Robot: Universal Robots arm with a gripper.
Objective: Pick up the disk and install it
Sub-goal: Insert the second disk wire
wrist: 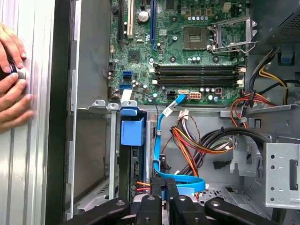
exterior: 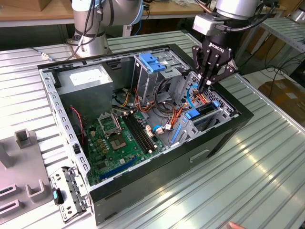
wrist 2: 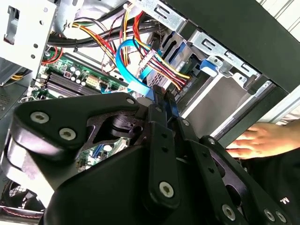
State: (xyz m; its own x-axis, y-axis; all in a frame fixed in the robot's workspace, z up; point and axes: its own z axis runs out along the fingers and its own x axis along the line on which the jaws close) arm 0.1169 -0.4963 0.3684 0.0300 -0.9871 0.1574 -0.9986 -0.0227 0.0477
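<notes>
The disk (exterior: 206, 109) stands on edge in the drive bay at the case's corner on the exterior view's right, with blue rails (exterior: 194, 114) at its ends. In the first wrist view I see its dark edge (wrist: 136, 161) under a blue tab (wrist: 132, 131). My gripper (exterior: 204, 87) hangs just above the bay with its fingers nearly closed, seemingly holding a cable. Its fingertips (wrist: 157, 187) sit beside the disk's edge, close to a blue flat cable (wrist: 165, 140). In the second wrist view the shut gripper (wrist 2: 161, 96) points into the cable bundle.
The open computer case (exterior: 224, 138) lies on a ribbed metal table (exterior: 257, 181). Inside are the motherboard (exterior: 114, 138), a grey power supply (exterior: 88, 83), an upright cage with a blue handle (exterior: 151, 62) and loose wires (wrist: 197, 145). A person's hand (wrist: 11, 89) rests just outside the case wall.
</notes>
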